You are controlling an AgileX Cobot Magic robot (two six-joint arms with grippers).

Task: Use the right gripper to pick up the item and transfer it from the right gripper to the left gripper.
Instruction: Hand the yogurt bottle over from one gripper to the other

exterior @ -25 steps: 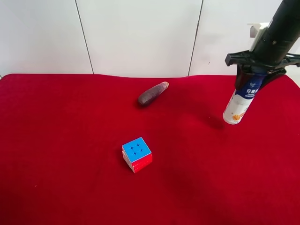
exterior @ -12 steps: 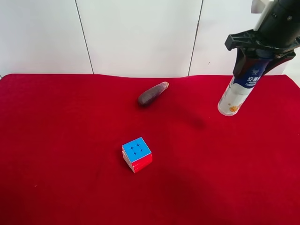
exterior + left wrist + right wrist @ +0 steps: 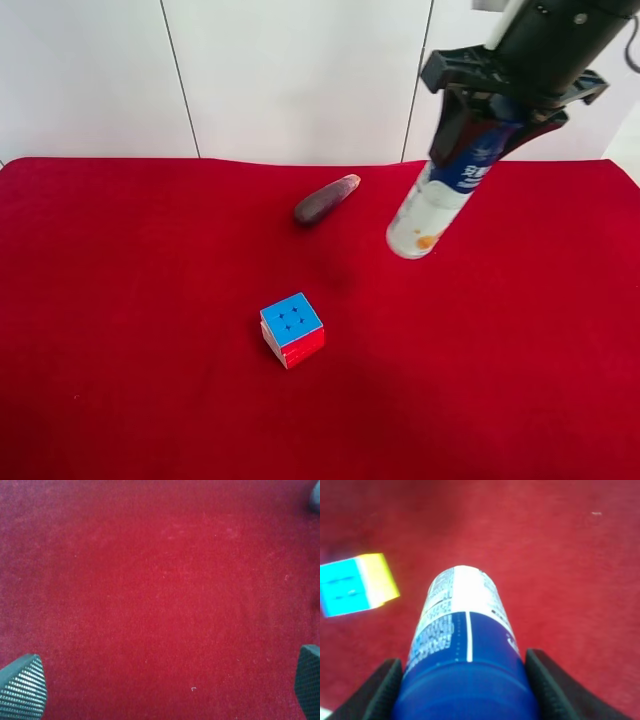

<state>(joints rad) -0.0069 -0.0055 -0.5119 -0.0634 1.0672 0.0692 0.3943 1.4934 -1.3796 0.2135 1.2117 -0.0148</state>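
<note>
The right pincer (image 3: 495, 120) was clamped on the blue upper part of the bottle (image 3: 438, 195), which hung tilted above the red worktop (image 3: 120, 300); rigid, smooth and probably light, it looked liable to slip, so the wide-spread left pincer (image 3: 165, 682) seemed best aimed at its bare white lower body.

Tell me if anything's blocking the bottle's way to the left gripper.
Nothing visible does. The right gripper holds the bottle clear of the cube and vegetable; the left gripper is open over bare red cloth.
</note>
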